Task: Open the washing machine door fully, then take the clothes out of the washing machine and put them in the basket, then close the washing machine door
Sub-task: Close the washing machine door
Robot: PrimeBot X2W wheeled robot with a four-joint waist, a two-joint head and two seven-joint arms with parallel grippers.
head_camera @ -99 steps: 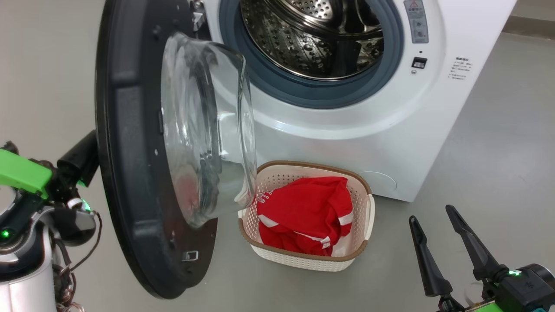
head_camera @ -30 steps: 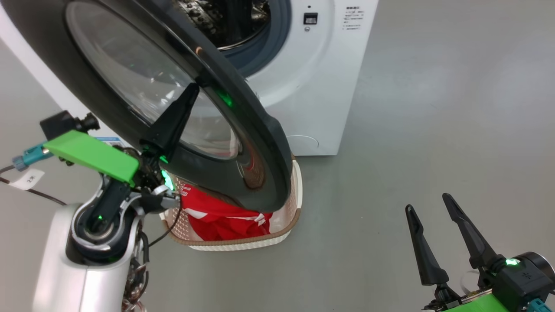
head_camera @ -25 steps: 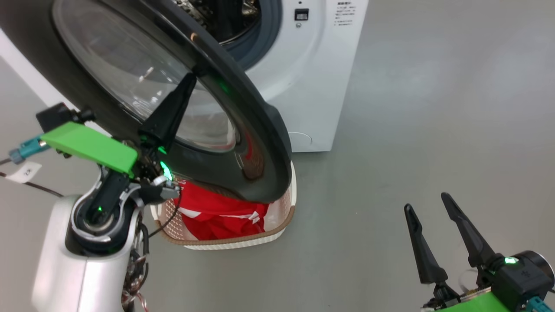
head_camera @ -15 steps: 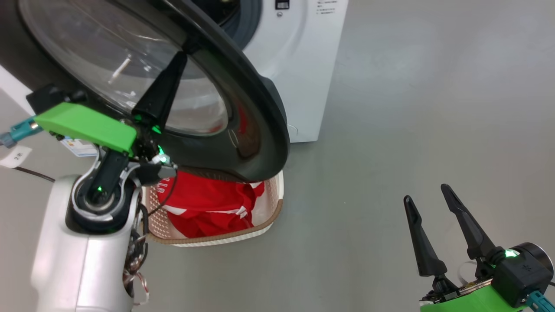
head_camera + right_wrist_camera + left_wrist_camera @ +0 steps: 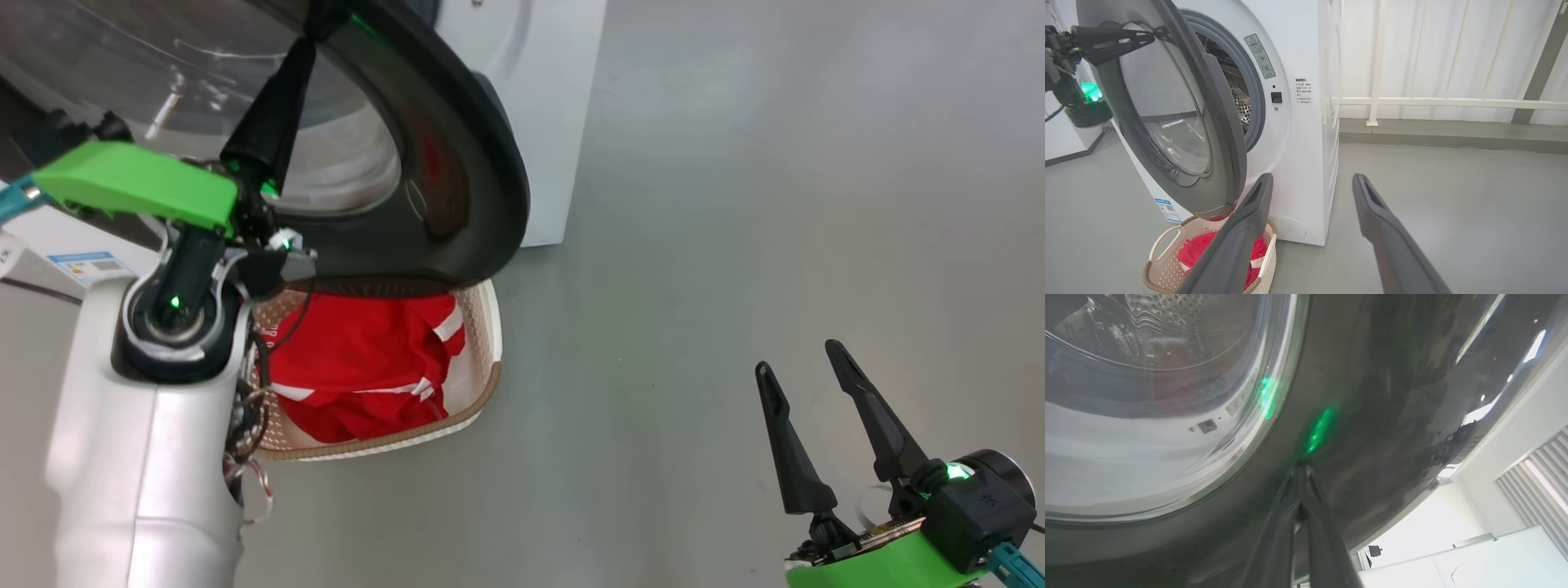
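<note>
Nearest, the right gripper: two long, tapered matt-black fingers on a green and black wrist, jaws spread wide with nothing between them, poised high over the floor and well apart from every other item. Next, the left gripper: same pattern, carried on a glossy white forearm; jaws pressed together on nothing, tips set against the outer black ring of the washing machine door, just beside the rim of its glass window. The basket: cream perforated plastic, rounded rectangle, brown woven-look rim, loop handle at the side; it stands on the floor just before the machine's front, its rear part under the door's lower edge. The clothes: bright red fabric, crumpled, with white stripes; they lie inside the basket and fill most of it; white lettering on one fold is too small to read. The door: large, round, glossy black outer face, with a bulging clear bowl; it stands partly open, its free edge well out from the front. The washing machine: white, boxy, with grey rubber gasket and perforated steel drum showing in the gap; a tall grey warning label, a block of small print and a blue sticker low on the front, none legible. Floor: smooth grey, open to the right of basket and machine as far as a white railing.
</note>
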